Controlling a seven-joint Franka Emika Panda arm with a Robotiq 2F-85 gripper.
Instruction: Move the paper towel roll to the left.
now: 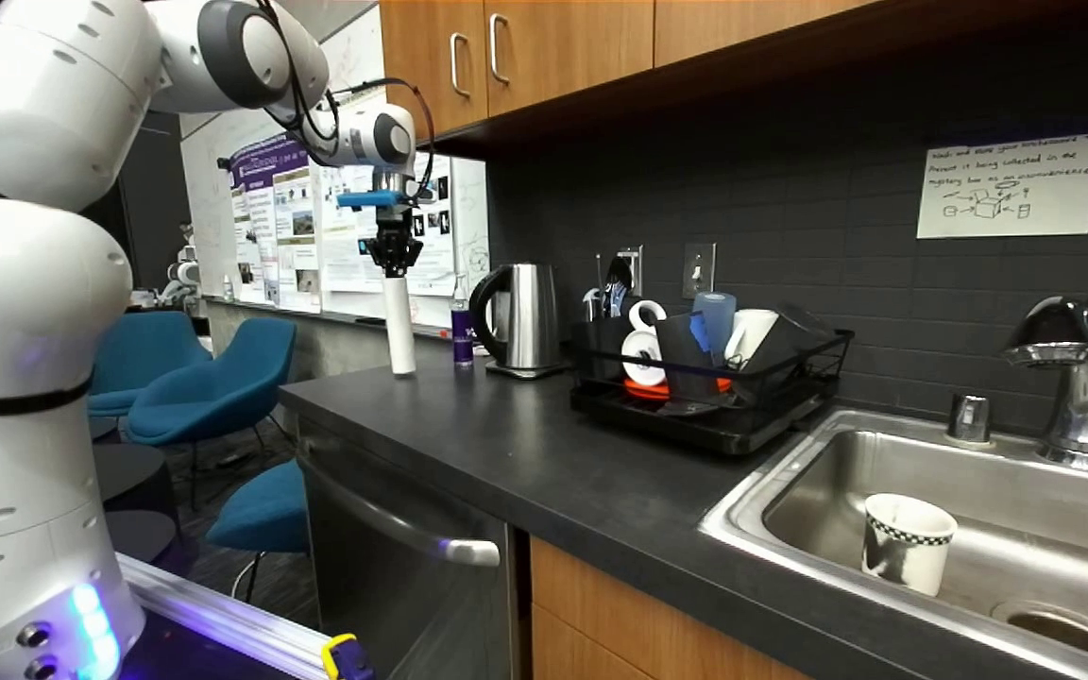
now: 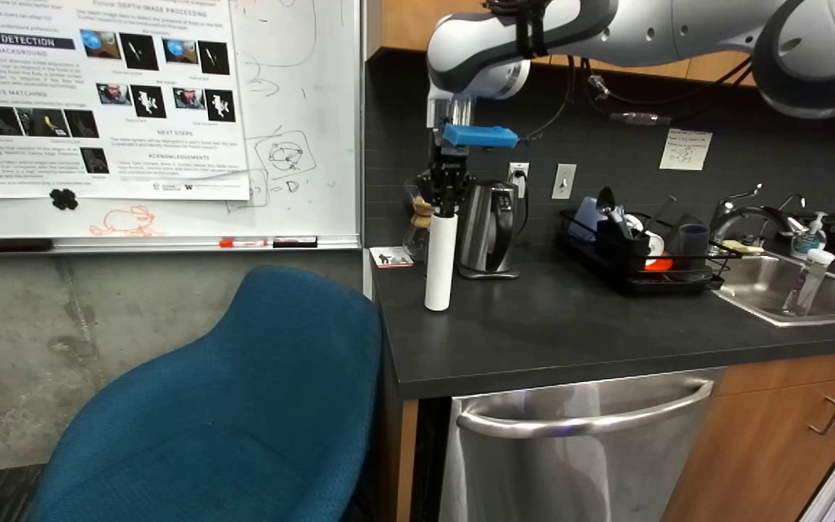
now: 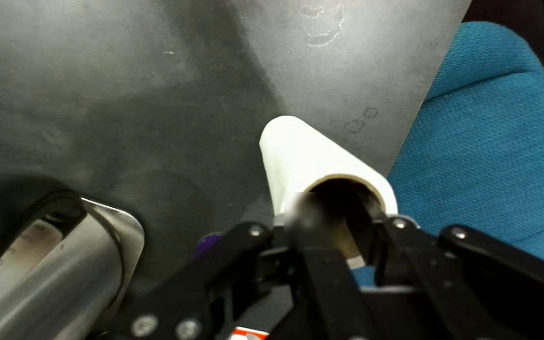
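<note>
The paper towel roll [image 1: 399, 331] is a slim white cylinder near the counter's end. It also shows in an exterior view [image 2: 441, 261] and in the wrist view [image 3: 300, 151]. It leans slightly, with its lower end at or just above the counter; I cannot tell if it touches. My gripper [image 1: 395, 271] points down at the roll's top, also in an exterior view [image 2: 444, 210]. In the wrist view the gripper's [image 3: 340, 212] fingers reach into the hollow core, with a gap between them. The fingertips are partly hidden and blurred.
The steel kettle [image 1: 532, 316] stands close beside the roll, with a purple bottle [image 1: 463, 331] nearby. A dish rack [image 1: 714, 416] and the sink [image 1: 742, 501] with a white cup [image 1: 908, 548] lie farther along the counter [image 2: 533, 326]. A blue chair [image 2: 243, 406] stands beyond the counter's end.
</note>
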